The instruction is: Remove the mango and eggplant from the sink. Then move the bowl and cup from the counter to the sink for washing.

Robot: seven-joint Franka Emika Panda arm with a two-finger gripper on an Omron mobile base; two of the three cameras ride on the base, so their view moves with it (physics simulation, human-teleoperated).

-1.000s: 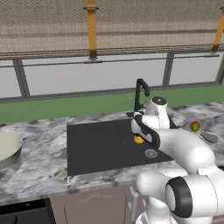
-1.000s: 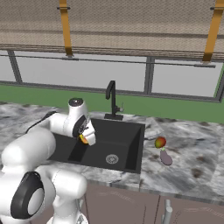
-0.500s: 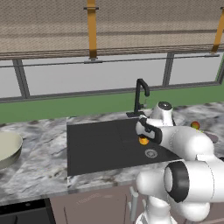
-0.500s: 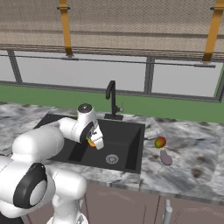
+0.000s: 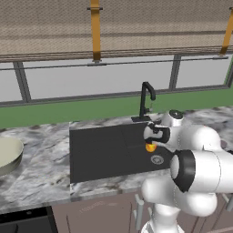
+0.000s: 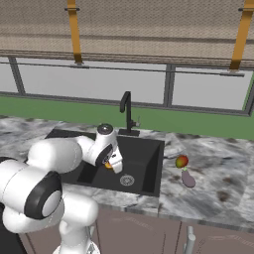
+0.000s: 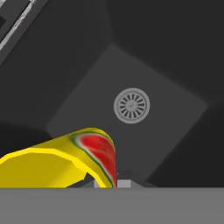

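Observation:
My gripper (image 5: 153,140) (image 6: 113,161) (image 7: 116,182) hangs inside the sink (image 5: 104,157) (image 6: 146,158) (image 7: 144,61), shut on the yellow cup (image 5: 150,147) (image 6: 108,165) (image 7: 65,161). The cup lies tilted in the grip, its red-and-green marking facing the hand camera, a little above the basin floor near the round drain (image 5: 157,159) (image 6: 127,180) (image 7: 131,105). On the counter (image 6: 213,193) right of the sink sit the mango (image 6: 182,161) and, just in front of it, the eggplant (image 6: 188,178). The pale bowl (image 5: 7,154) rests on the counter (image 5: 41,175) far left of the sink.
The black curved faucet (image 5: 146,99) (image 6: 127,111) rises behind the basin, close to the hand. A green wall strip and windows run behind the counter. My own white arm covers the sink's near right corner in the left base view.
The hand with the cup has slid a little further over the basin toward the drain and sunk slightly. Mango, eggplant and bowl have stayed in place.

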